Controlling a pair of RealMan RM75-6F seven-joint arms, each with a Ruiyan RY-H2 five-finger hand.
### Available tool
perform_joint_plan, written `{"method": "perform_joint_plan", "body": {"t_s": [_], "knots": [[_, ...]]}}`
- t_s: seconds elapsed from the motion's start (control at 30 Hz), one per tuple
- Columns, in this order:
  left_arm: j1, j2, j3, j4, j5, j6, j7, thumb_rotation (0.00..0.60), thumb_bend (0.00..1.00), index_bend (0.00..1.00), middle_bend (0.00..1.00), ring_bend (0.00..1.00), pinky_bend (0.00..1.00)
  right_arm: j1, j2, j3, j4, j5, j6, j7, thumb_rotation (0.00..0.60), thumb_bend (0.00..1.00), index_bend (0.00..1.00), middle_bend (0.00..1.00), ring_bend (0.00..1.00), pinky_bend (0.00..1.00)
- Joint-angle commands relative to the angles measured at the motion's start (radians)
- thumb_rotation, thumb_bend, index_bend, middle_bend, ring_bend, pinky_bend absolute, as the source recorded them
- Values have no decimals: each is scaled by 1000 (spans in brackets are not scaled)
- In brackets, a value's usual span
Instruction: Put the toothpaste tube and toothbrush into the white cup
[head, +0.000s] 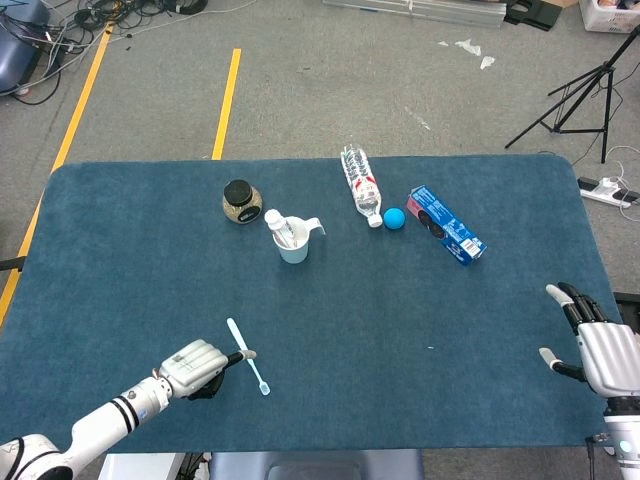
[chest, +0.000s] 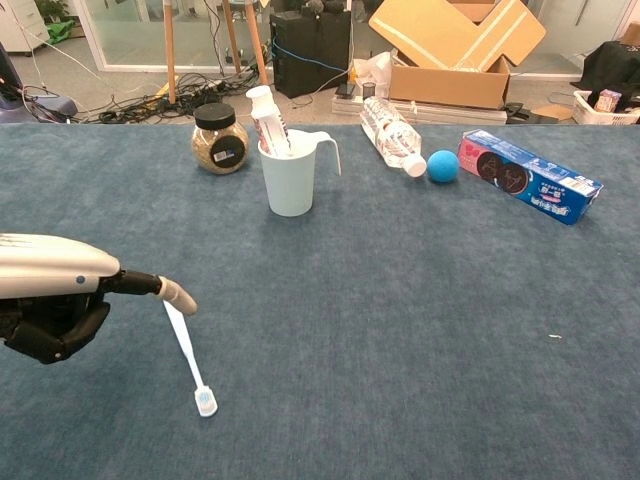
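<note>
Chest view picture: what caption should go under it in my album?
Robot's left hand reaches a finger over the toothbrush; toothpaste tube already stands in the white cup.

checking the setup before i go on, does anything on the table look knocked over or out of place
The clear water bottle lies on its side near the far edge, cap beside the blue ball, and the blue box lies flat at a slant. The toothbrush lies flat by the left hand. Nothing looks spilled or damaged.

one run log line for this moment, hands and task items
left hand: at toothbrush handle, grasp unclear | right hand: open, idle at table edge | toothpaste tube: in white cup | toothbrush: flat on table
</note>
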Motion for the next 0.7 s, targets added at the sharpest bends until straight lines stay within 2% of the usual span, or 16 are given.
{"method": "perform_joint_plan", "body": {"t_s": [0.03,0.53,0.63,0.7], "knots": [[-3,-19,-2,12,-6,-3,-1,600,1000,110,1000,1000,1000,0,-1,0,0,0,-1,-1,600,139,161,133,178,540],[-26,-94,-4,87,-30,-37,-13,600,1000,116,1000,1000,1000,1,4,2,2,7,-5,5,600,139,161,132,178,540],[-17,-101,-4,117,-8,-10,-10,600,915,117,966,961,994,2,5,3,3,10,-5,8,600,139,161,132,178,540],[-5,-109,-2,139,19,28,6,600,832,117,854,863,940,2,5,3,3,11,-6,8,600,139,161,132,178,540]]}}
